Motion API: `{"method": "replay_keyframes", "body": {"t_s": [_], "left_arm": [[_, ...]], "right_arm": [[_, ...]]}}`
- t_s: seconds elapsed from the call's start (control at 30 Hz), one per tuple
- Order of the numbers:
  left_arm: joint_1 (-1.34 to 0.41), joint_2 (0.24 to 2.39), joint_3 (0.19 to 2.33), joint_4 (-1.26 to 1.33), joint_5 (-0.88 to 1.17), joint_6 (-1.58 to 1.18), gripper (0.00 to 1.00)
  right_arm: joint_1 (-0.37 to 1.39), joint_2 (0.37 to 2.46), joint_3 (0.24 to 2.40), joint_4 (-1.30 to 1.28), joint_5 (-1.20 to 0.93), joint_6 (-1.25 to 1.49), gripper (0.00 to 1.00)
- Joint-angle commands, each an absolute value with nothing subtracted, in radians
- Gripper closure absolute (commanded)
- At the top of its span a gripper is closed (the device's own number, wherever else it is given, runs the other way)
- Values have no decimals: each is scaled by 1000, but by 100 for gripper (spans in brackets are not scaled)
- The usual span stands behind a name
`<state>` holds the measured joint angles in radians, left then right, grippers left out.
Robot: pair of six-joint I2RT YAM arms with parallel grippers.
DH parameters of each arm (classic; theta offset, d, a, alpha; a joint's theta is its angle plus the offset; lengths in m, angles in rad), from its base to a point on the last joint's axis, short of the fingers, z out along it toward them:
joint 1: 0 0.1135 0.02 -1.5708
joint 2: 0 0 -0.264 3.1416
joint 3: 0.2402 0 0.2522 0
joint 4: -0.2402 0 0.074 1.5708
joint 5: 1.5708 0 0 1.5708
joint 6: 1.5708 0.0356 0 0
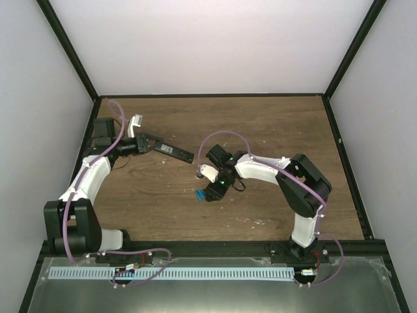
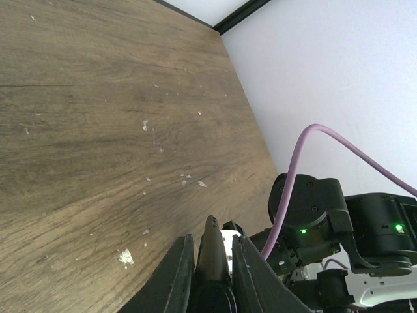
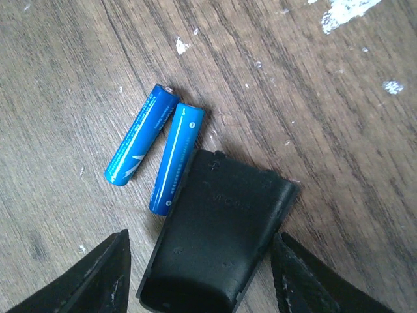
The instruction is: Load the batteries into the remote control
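Note:
The remote control [image 1: 172, 150] is a slim black bar held off the table at back left. My left gripper [image 1: 147, 142] is shut on its near end; in the left wrist view the remote [image 2: 215, 274] sits end-on between the closed fingers of my left gripper [image 2: 213, 238]. Two blue batteries [image 3: 140, 134] [image 3: 176, 158] lie side by side on the wood, seen in the top view [image 1: 197, 194] too. A short black cover piece [image 3: 218, 231] lies touching the second battery. My right gripper [image 3: 202, 287] [image 1: 208, 191] is open, low over the cover, one finger on either side.
The wooden table [image 1: 260, 130] has small white specks [image 3: 345, 10]. Black frame posts [image 1: 68, 49] and white walls close in the back and sides. My right arm [image 2: 313, 215] stands just beyond the remote's tip. A slotted grey rail [image 1: 176, 274] runs along the near edge.

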<state>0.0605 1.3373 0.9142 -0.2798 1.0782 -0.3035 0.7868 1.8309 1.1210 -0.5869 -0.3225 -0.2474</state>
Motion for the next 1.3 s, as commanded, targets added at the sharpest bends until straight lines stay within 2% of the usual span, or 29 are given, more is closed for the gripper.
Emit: {"method": "replay_keyframes", "body": {"t_s": [0.0,0.33,0.7,0.97,1.27], "left_arm": [[65,1345,930,-282,1095,-282,100],[66,1344,930,-283,1099,-283,100],[66,1338,928,-279,1108,-286,100],[67,1338,924,-273,1106,-291,100],[66,1333,923,-278,1103,-287,100]], "right_arm": [[781,1842,1131,-593,-300,-252,49],[774,1820,1117,-585,-294,-232,50],[665,1735,1106,-571,-352,-204,49],[704,1696,1089,-565,-408,-248,45],[764,1775,1110,-594,-404,-249,43]]}}
